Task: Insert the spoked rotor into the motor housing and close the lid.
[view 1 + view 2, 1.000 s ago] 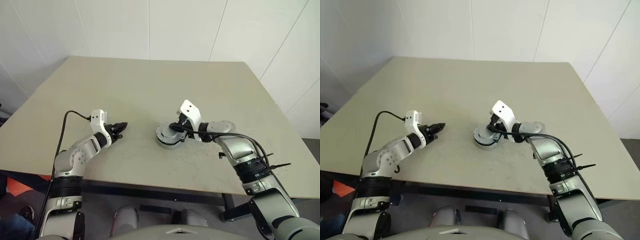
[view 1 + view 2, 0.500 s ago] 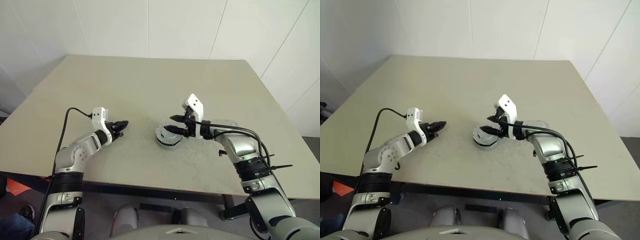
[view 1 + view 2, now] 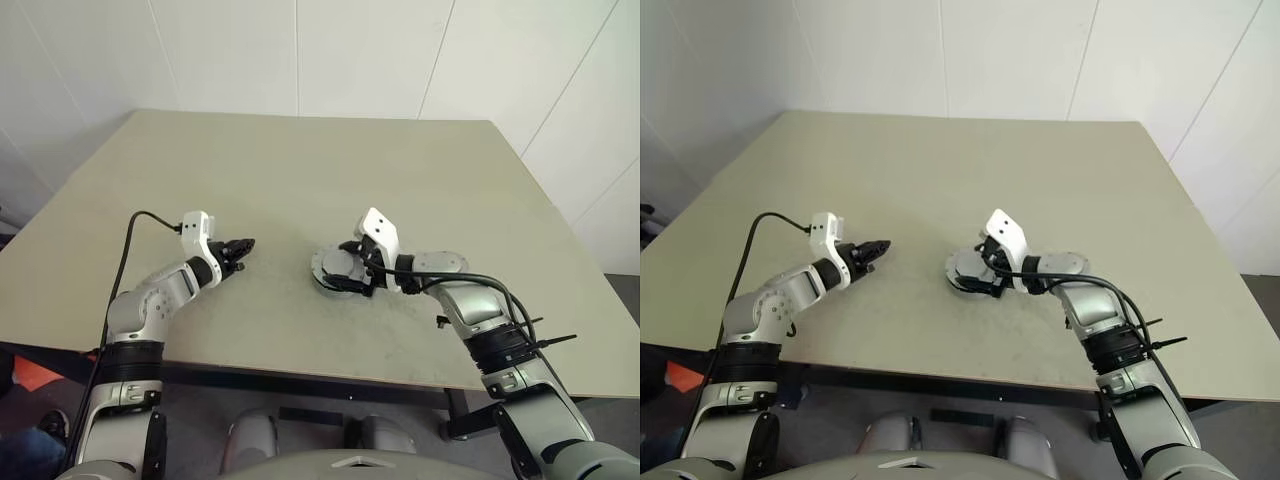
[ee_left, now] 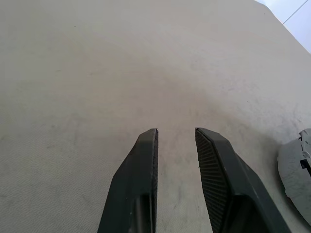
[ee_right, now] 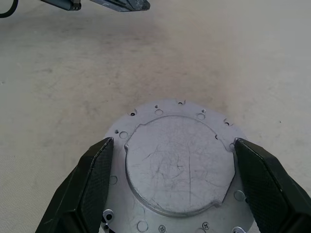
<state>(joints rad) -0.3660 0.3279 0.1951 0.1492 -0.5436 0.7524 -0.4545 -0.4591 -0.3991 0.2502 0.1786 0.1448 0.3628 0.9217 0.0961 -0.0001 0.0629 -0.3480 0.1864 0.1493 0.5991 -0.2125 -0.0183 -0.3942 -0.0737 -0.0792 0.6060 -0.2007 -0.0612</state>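
**Lid on the housing, right gripper spread around it**

On the beige table (image 3: 300,170), a round grey assembly sits right of centre, toward the near edge. You see its flat metal lid (image 5: 177,165), scratched and ringed with small holes, lying on top of the housing (image 3: 335,268). The rotor cannot be seen; I judge it is inside, under the lid.

Your right gripper (image 5: 177,182) is at the housing, its two black fingers spread wide, one on each side of the lid's rim, holding nothing. Your left gripper (image 4: 176,182) hovers over bare table well to the left of the housing, fingers a little apart and empty.

The closing step looks to be in hand. Whether the lid is fully seated cannot be told. Your next move calls for checking that it lies flat, then pressing down evenly or backing the right hand away without nudging it.
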